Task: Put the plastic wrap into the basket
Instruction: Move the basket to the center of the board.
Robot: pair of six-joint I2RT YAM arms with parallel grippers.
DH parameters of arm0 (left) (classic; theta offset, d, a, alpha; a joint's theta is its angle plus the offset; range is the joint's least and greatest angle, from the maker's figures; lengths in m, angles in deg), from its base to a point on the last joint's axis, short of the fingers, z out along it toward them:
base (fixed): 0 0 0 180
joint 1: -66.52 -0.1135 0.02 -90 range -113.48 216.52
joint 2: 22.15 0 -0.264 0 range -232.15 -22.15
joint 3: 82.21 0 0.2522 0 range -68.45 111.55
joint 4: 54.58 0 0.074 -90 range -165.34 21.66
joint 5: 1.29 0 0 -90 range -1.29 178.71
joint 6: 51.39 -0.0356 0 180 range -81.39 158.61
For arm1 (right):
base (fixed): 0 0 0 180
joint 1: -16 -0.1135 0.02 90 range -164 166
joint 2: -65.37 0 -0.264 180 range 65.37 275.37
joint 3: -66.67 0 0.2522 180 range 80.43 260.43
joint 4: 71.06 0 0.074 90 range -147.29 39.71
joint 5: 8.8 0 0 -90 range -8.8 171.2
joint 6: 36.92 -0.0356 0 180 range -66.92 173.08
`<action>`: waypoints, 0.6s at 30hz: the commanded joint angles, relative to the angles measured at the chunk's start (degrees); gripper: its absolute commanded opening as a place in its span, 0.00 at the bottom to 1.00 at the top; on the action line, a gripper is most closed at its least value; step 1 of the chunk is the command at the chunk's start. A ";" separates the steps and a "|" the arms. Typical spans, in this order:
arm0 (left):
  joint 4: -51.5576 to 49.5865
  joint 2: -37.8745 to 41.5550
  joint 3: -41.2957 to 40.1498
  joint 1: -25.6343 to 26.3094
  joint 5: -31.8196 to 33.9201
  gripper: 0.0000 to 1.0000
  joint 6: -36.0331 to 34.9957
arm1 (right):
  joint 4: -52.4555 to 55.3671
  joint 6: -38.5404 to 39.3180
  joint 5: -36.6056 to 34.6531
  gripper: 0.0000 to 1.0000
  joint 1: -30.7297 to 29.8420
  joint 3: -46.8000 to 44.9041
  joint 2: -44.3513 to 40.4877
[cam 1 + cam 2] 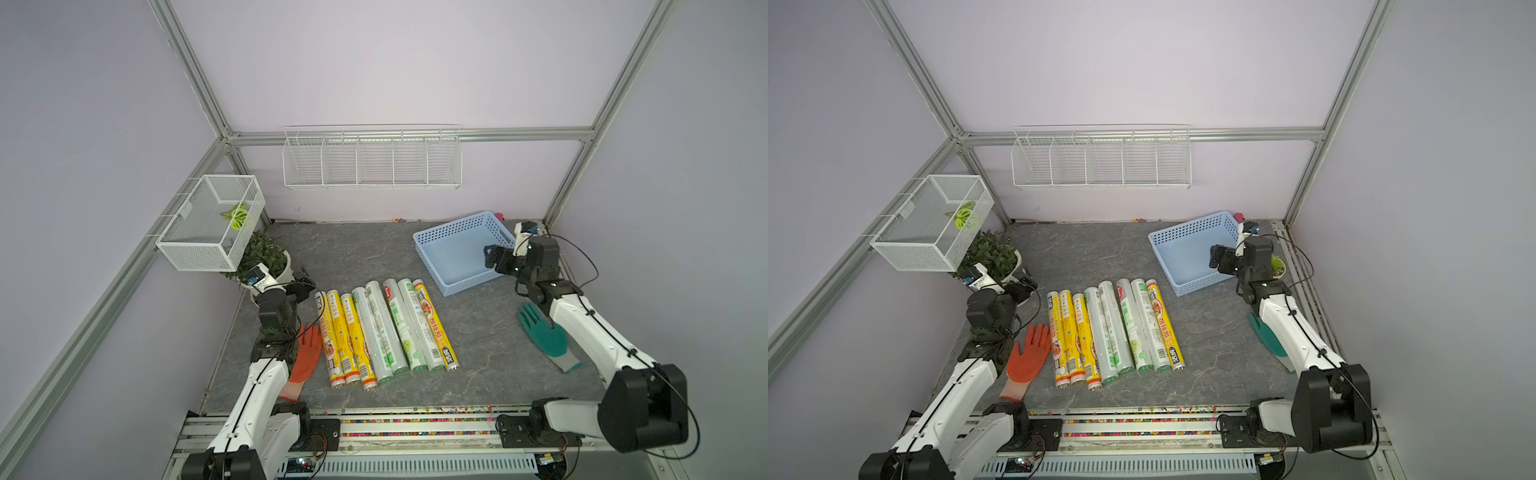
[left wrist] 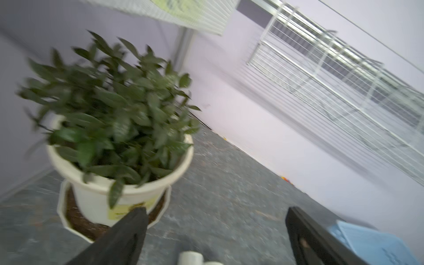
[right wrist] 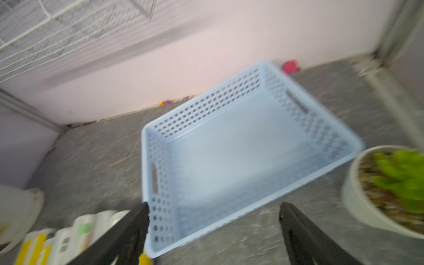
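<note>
Lying between the released left gripper (image 1: 306,283) and released right gripper (image 1: 491,257), plastic wrap (image 1: 384,332) is held by neither.

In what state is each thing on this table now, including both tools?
blue basket, upright, empty
plastic wrap rolls, eight lying side by side, none in the blue basket
left tool, open, holding nothing
right tool, open, holding nothing
orange glove, lying flat
green glove, lying flat

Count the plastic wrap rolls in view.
8, side by side in one row on the table: three yellow rolls at the row's left end, four whitish rolls in the middle, one yellow roll at the end toward the basket. The basket holds none; none appears hidden.
</note>
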 commanded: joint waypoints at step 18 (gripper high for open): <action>-17.30 -4.95 8.63 20.83 -17.86 1.00 -3.54 | 31.85 3.52 2.54 0.93 -17.03 34.72 33.95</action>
